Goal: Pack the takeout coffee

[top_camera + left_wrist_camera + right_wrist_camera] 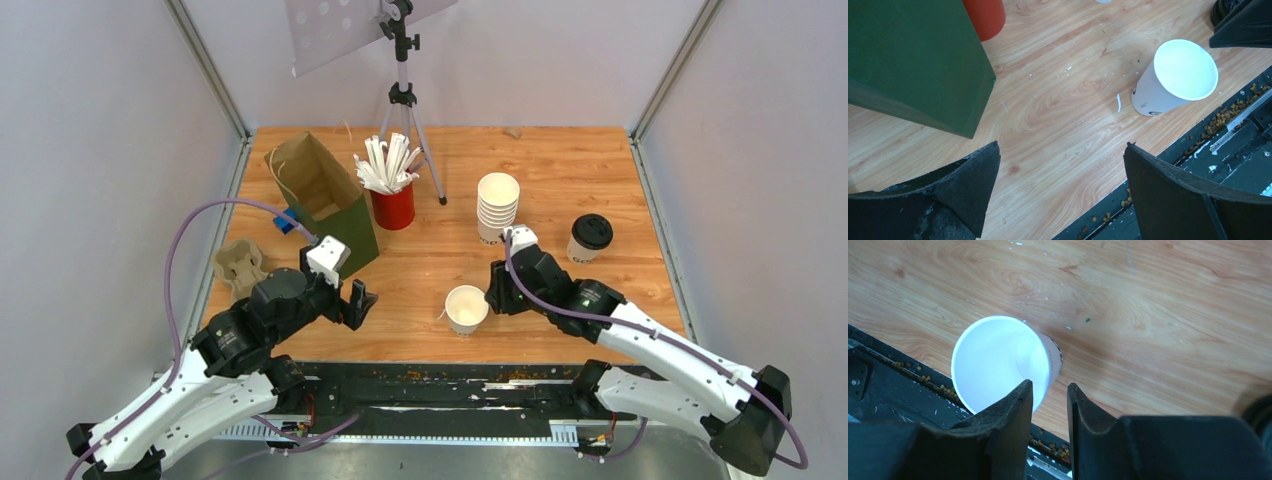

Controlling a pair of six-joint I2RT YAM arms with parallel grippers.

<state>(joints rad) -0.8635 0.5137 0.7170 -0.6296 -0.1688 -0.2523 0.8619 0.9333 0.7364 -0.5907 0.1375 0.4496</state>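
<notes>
1. The wooden table carries all items. A tripod stands at its far edge, behind and to the right of the paper bag.
2. The paper bag, green outside and brown inside, stands open at far left.
3. Left gripper: positioned just in front of the bag. Its fingers are spread wide and hold nothing.
4. Right gripper: positioned well to the right of the bag. A narrow gap separates its fingers. They sit at the rim of the open white paper cup, and no pinch on the rim is visible.
5. The stack of white cups stands well right of the bag.
6. The red cup of white straws stands just right of the bag.
7. A pulp cup carrier lies near the bag's left side.
8. The lidded paper cup, with its black lid fitted, stands farthest right of the bag.
9. The open cup stands mouth up, right of and nearer than the bag.
</notes>
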